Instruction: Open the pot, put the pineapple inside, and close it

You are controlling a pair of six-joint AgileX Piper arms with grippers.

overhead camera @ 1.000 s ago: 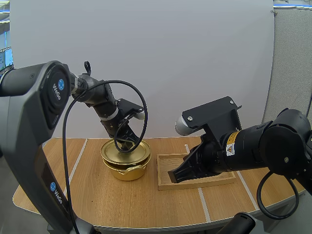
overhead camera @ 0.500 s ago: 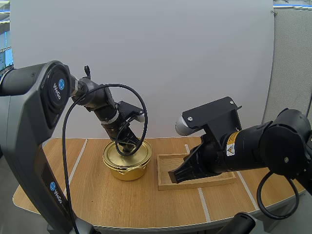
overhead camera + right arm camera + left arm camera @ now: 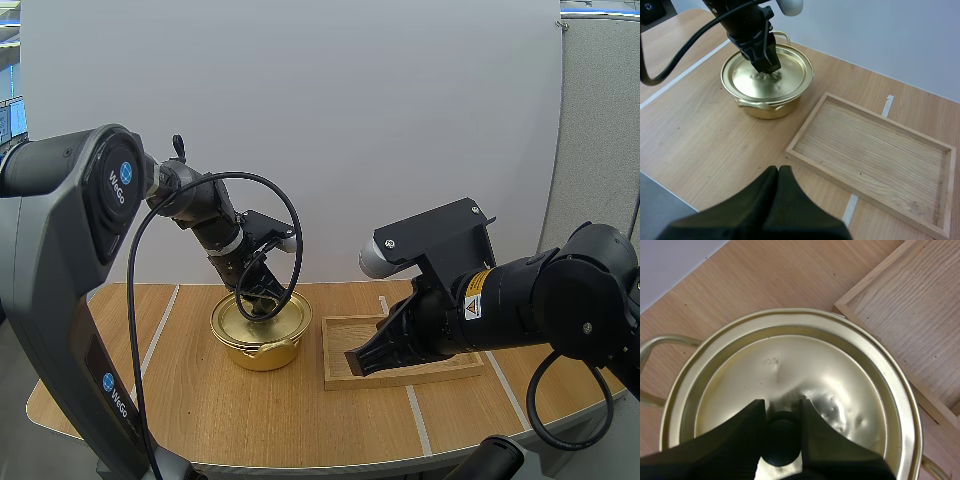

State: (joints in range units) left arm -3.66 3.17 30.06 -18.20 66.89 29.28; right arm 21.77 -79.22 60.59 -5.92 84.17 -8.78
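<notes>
Pot point(image 3: 285, 353): gold, on the tabletop point(image 3: 200, 400), just beside the tray point(image 3: 875, 150), at 9 o'clock from it in the high view.
Lid point(image 3: 291, 319): gold too, sits flat on top of the pot and covers it all the way round.
Knob point(image 3: 782, 440): black, in the middle of the lid, squeezed from two sides.
Left pincer point(image 3: 262, 304): points down at the lid from 11 o'clock, closed around the knob, one finger touching each side of it.
Right pincer point(image 3: 777, 170): closed tight into one dark wedge, holds nothing, hangs over the tray's corner at 7 o'clock, well apart from the pot.
Tray: wooden, flat on the tabletop, at 3 o'clock from the pot.
Handle point(image 3: 266, 349): small loop on the pot's side at 6 o'clock.
</notes>
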